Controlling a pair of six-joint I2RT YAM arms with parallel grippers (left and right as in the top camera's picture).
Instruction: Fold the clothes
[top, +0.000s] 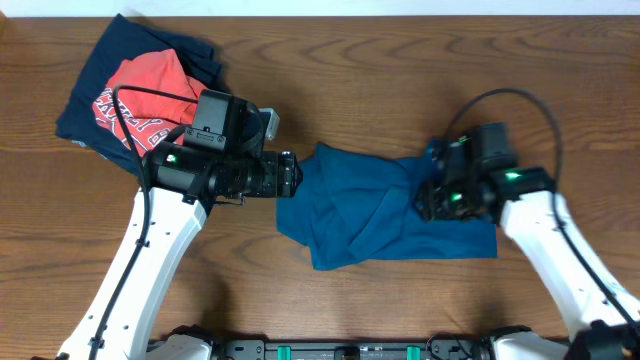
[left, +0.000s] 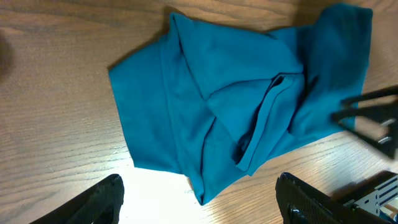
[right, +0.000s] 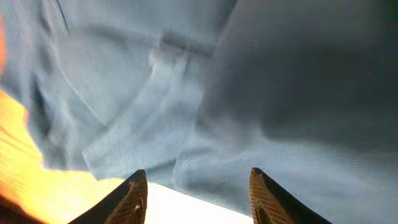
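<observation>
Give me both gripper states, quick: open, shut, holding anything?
Left gripper: open, empty, at the edge of the blue T-shirt.
Right gripper: open, fingers apart over the blue T-shirt, nothing clamped.

This looks like a robotics lab bench: a wood-grain table (top: 350, 90) with a white left arm (top: 150, 255) and right arm (top: 565, 245) mounted on a metal base rail (top: 350, 350).

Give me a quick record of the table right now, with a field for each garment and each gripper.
blue T-shirt: crumpled and partly folded, at the middle of the table
red tee: far left corner, white lettering, lying on the navy garment
left gripper: open, empty, by the shirt's left edge
right gripper: jaws apart, close over the shirt's right end
folding: not finished
</observation>
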